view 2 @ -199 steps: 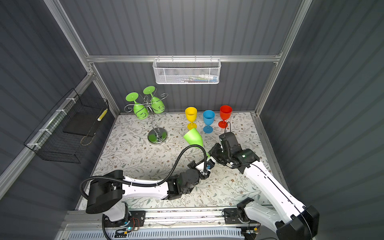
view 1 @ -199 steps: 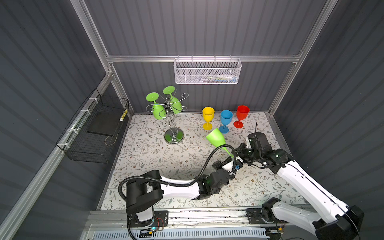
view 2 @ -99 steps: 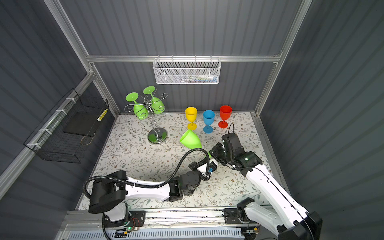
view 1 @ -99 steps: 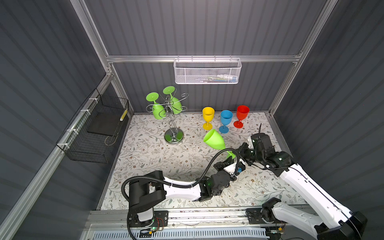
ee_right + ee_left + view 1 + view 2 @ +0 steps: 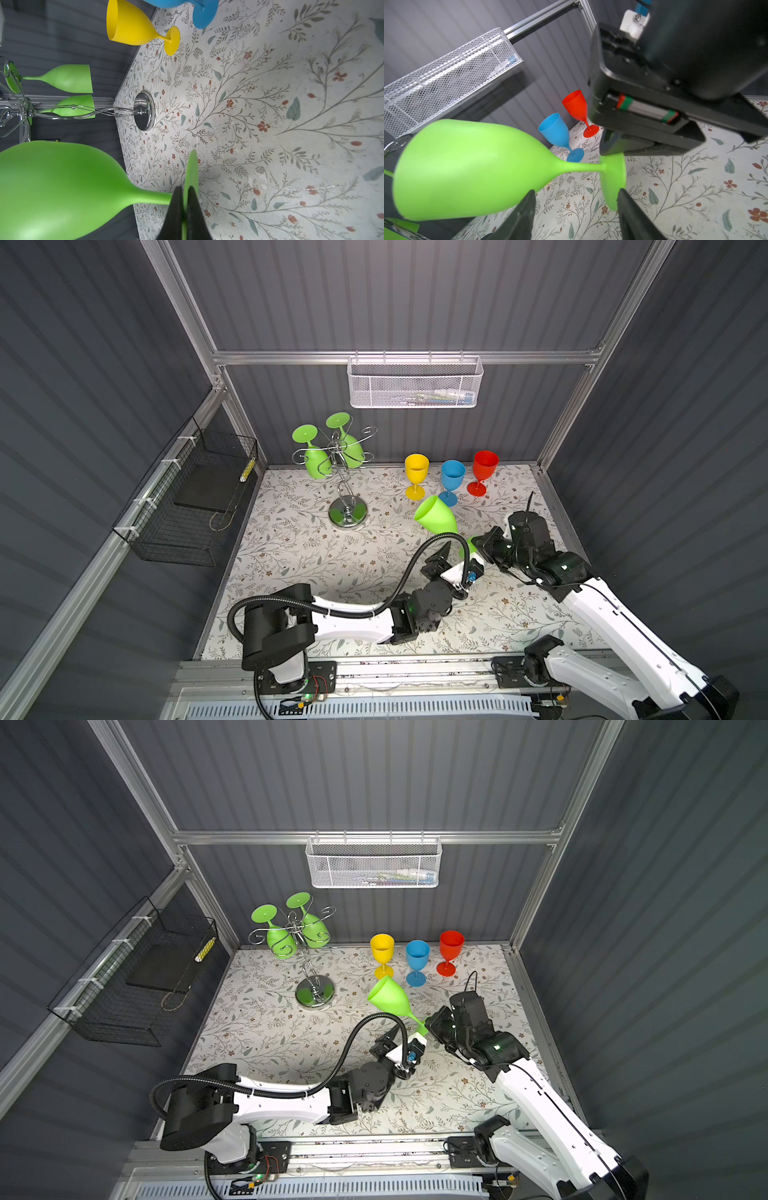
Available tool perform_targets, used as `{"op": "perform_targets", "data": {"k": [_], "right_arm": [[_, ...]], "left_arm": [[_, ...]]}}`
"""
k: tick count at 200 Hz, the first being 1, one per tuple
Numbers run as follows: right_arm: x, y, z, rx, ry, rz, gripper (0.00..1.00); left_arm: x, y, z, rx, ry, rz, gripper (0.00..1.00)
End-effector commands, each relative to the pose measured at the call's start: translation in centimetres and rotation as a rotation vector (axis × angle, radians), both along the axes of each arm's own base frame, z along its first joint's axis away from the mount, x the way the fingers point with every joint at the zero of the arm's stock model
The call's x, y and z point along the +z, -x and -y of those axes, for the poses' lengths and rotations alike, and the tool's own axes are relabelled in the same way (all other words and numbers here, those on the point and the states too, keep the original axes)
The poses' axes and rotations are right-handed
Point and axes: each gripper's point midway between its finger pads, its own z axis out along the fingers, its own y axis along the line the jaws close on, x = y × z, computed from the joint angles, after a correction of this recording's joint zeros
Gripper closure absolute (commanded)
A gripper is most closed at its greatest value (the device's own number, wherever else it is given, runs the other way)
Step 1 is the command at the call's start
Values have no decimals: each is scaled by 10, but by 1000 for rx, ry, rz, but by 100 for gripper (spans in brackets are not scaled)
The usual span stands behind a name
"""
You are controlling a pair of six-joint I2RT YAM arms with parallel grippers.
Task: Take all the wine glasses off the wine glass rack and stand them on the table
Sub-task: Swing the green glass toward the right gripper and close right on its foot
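The floral desk [image 5: 316, 556] carries the chrome wine glass rack [image 5: 348, 514] near its back-left corner, with two green glasses [image 5: 316, 460] hanging inverted from its arms. Clear of the rack, a third green wine glass [image 5: 436, 518] tilts above the desk's right half. The right hand [image 5: 184, 190] is clenched on the edge of its foot. The left hand [image 5: 575, 192] is released, its fingers spread beside the stem.

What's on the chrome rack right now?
Two hang bowl-down from the wine glass rack: left green glass and right green glass. Its other arms look bare. Wires partly cover the right bowl.
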Motion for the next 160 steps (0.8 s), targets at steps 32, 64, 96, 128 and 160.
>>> {"op": "perform_targets", "data": {"k": [32, 64, 96, 128, 160], "right_arm": [[12, -15, 4, -17, -5, 85, 100], [16, -24, 10, -8, 22, 143, 100], [13, -29, 22, -35, 36, 182, 100], [6, -36, 30, -34, 36, 215, 100], [-7, -43, 35, -30, 22, 268, 100]], "left_arm": [[14, 1, -20, 39, 44, -37, 16], [18, 2, -18, 35, 32, -71, 10], [26, 1, -15, -5, 55, -125, 9], [34, -12, -17, -43, 98, -225, 8], [42, -27, -22, -70, 148, -332, 8]]}}
